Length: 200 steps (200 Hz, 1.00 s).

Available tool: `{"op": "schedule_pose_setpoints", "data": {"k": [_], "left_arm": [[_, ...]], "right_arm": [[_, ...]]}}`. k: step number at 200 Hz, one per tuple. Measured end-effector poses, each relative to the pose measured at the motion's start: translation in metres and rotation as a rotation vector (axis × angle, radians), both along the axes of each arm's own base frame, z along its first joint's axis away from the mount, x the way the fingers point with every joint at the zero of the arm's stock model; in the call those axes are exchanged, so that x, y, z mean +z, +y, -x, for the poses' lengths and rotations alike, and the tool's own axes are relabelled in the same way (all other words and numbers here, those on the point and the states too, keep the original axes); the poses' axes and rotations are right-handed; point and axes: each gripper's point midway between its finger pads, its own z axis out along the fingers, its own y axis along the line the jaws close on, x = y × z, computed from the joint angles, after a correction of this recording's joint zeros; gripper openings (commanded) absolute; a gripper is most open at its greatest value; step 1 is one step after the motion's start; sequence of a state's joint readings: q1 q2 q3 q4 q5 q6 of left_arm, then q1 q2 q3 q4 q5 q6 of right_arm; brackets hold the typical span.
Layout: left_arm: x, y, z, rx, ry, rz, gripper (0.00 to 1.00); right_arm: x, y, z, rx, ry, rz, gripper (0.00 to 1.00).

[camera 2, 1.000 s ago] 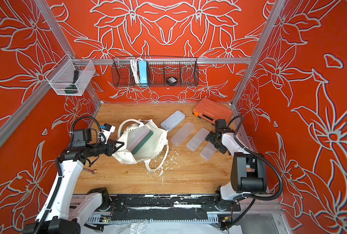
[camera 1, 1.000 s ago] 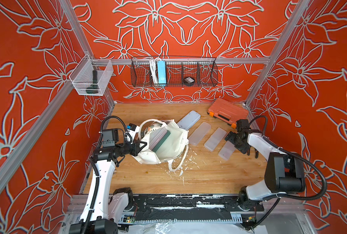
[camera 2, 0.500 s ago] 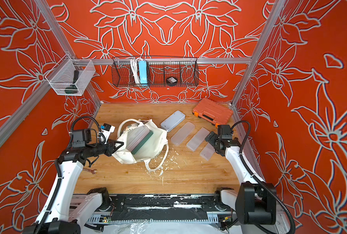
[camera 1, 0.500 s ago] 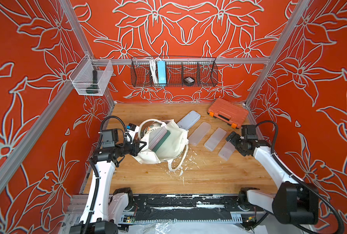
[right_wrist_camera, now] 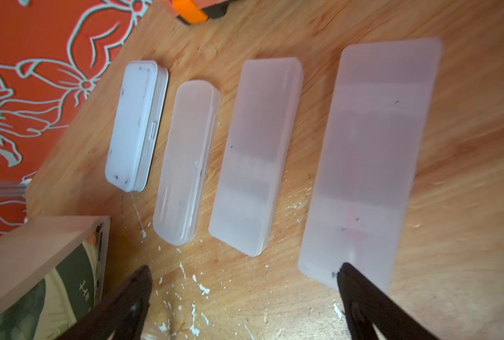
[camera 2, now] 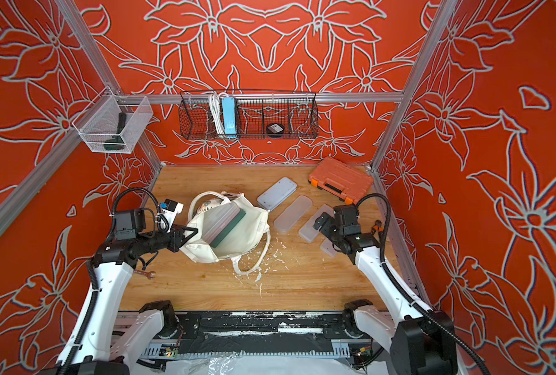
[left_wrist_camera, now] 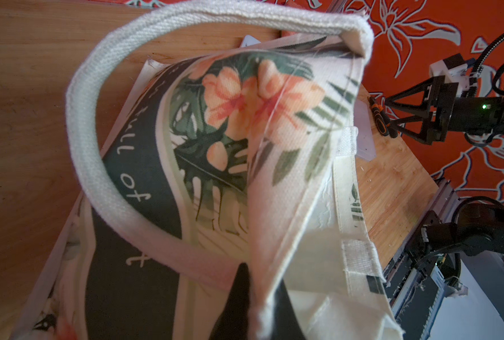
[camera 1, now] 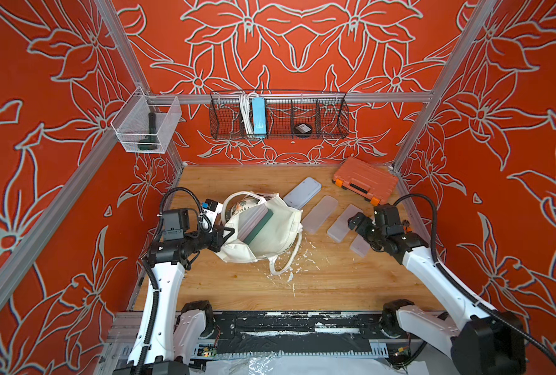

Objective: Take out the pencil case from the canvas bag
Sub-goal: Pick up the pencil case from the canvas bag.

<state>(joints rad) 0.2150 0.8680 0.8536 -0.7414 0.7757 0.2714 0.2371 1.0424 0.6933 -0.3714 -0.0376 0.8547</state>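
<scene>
Pencil case [camera 1: 251, 222], likely stiff, light and slick, pokes from the canvas bag [camera 1: 275, 238]: best taken at its exposed end with the spread right jaws, left jaws clamped on the bag.

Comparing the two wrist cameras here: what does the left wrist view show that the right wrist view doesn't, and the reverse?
Left wrist only: the left gripper shut on the canvas bag's cloth edge, and the bag's thick white handle arching in a loop. Right wrist only: the whole row of four translucent cases lying side by side. Both: the bag's floral print, the wooden table, and the open right gripper, seen from afar in the left wrist view and as spread fingertips in the right wrist view.
</scene>
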Motion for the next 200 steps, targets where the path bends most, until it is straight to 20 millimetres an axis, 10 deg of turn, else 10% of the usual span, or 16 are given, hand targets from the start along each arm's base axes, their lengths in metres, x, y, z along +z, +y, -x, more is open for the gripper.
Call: {"op": "schedule_pose_setpoints", "data": {"k": [113, 200], "left_arm": [[0.001, 0.001, 0.0, 0.007, -0.014, -0.011, 0.0], [0.002, 0.001, 0.001, 0.004, -0.02, -0.01, 0.0]], "right_arm": [[0.05, 0.08, 0.014, 0.203, -0.226, -0.075, 0.98], [0.074, 0.181, 0.029, 0.463, -0.335, -0.066, 0.95]]}}
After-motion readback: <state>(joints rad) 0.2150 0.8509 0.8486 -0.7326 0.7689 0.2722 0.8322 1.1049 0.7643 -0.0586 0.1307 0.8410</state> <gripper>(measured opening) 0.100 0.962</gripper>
